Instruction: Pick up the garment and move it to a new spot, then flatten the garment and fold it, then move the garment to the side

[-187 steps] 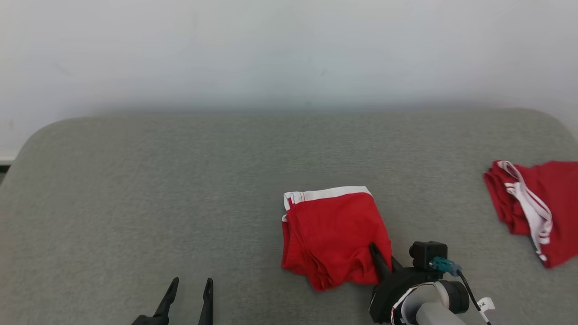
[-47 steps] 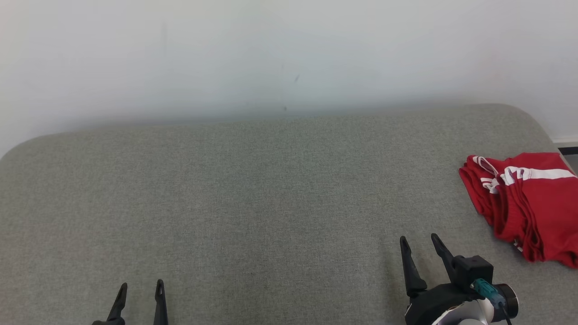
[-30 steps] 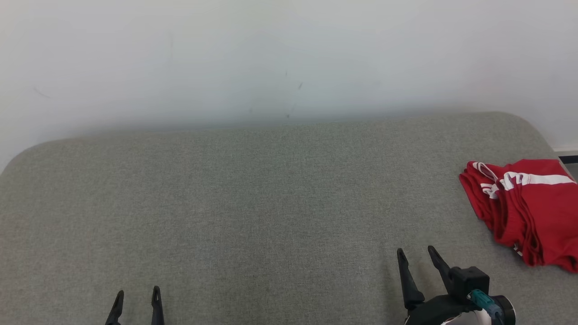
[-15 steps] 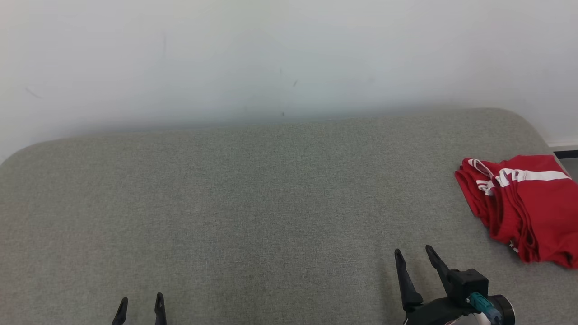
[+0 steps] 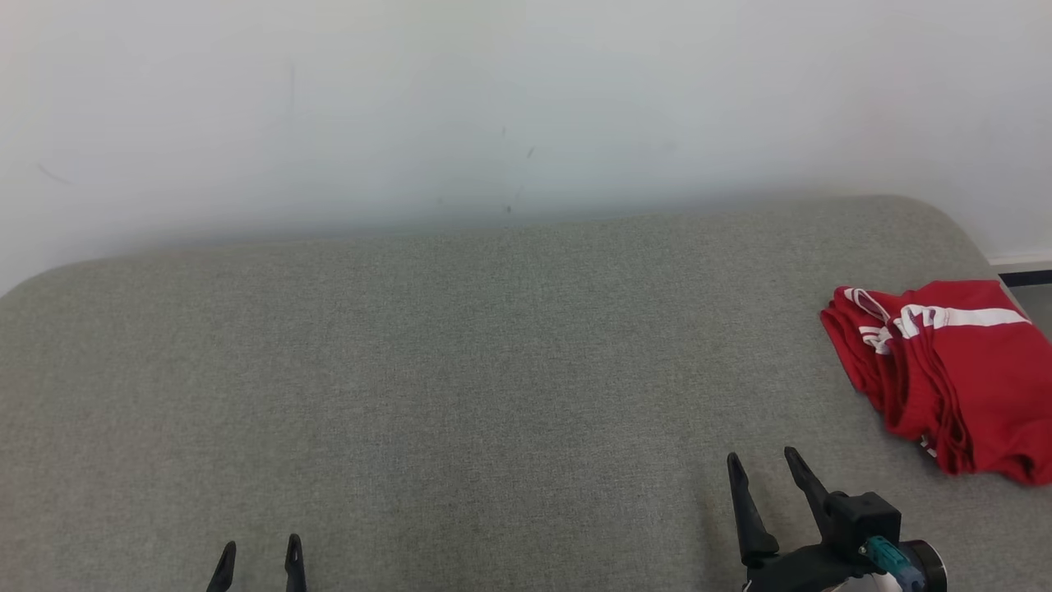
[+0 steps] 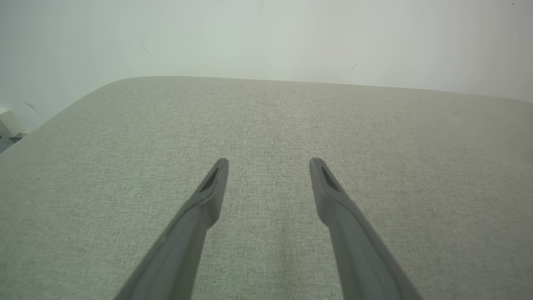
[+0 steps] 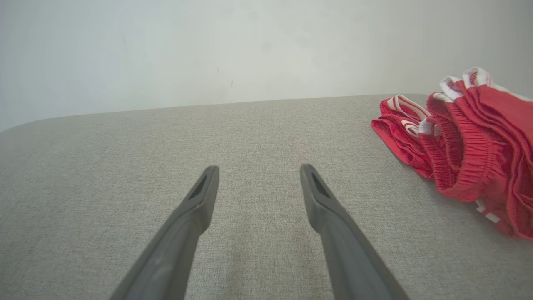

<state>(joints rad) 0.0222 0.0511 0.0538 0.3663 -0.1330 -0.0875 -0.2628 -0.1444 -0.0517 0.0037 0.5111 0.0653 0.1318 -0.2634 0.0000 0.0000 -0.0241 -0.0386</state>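
The garment (image 5: 957, 370), red with white stripes, lies folded in a stack at the far right of the grey padded table (image 5: 460, 370); its layered edges face me in the right wrist view (image 7: 466, 146). My right gripper (image 5: 763, 459) stands open over bare table, to the left of the stack and nearer me, with nothing between its fingers (image 7: 255, 168). At the lower left my left gripper (image 5: 259, 547) is open too, empty above the table (image 6: 268, 160).
A pale wall (image 5: 493, 107) runs behind the table. The table's rounded right corner (image 5: 945, 214) lies just beyond the red stack, with a dark strip of floor edge (image 5: 1023, 278) past it.
Six seconds ago a folded red garment lay mid-table at my right gripper; now it rests on the red pile at the right. Over the last second, only slight camera drift.
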